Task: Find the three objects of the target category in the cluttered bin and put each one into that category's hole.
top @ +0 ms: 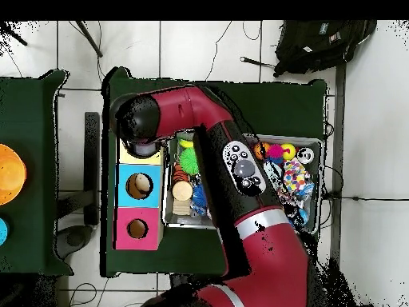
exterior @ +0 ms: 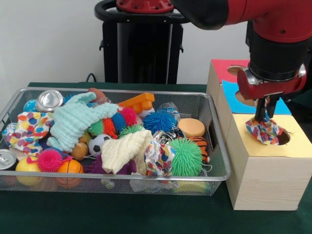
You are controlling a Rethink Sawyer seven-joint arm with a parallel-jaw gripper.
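My black gripper [exterior: 263,117], jaws pinched on a polka-dot white cloth [exterior: 263,130], hangs it at the left rim of the yellow-topped wooden box's round hole [exterior: 283,138], w/ fabric bunched on the lid, so a release now could snag it outside.

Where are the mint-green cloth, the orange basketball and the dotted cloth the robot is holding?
mint-green cloth [exterior: 73,122], front view, its middle.
orange basketball [exterior: 69,167], front view, its top.
dotted cloth [exterior: 263,130], front view, the bunch below the gripper [exterior: 265,113].

In the front view the bin [exterior: 204,175] sits left of three boxes in a row. One dotted cloth [exterior: 263,130] lies on the nearest box [exterior: 265,180], beside its hole [exterior: 284,138]; several cloths [exterior: 27,130] [exterior: 157,157] lie in the bin.
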